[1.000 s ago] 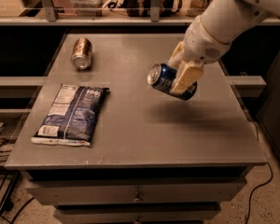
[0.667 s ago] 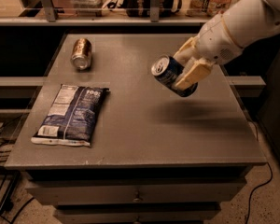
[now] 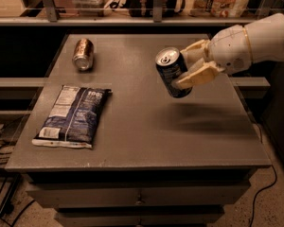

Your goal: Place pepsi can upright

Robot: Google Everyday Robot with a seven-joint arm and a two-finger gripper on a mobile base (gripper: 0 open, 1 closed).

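Since the earlier frames my arm has swung down to reach in from the right, and the pepsi can (image 3: 172, 73) has turned from nearly lying over to a steeper tilt. My gripper (image 3: 182, 69) hangs above the right-centre of the table (image 3: 146, 131), its two tan fingers (image 3: 199, 74) clamped on the can's side, one above and one below. The can is held off the surface, silver top and pull tab facing up and to the left, base pointing down and to the right, so it is not upright. A soft shadow (image 3: 203, 119) lies on the tabletop below and to the right of it. How far the base clears the table I cannot judge from this angle. A bronze can (image 3: 83, 54) lies on its side near the far left corner. A blue-and-white snack bag (image 3: 73, 115) lies flat at the left edge, well apart from the gripper.
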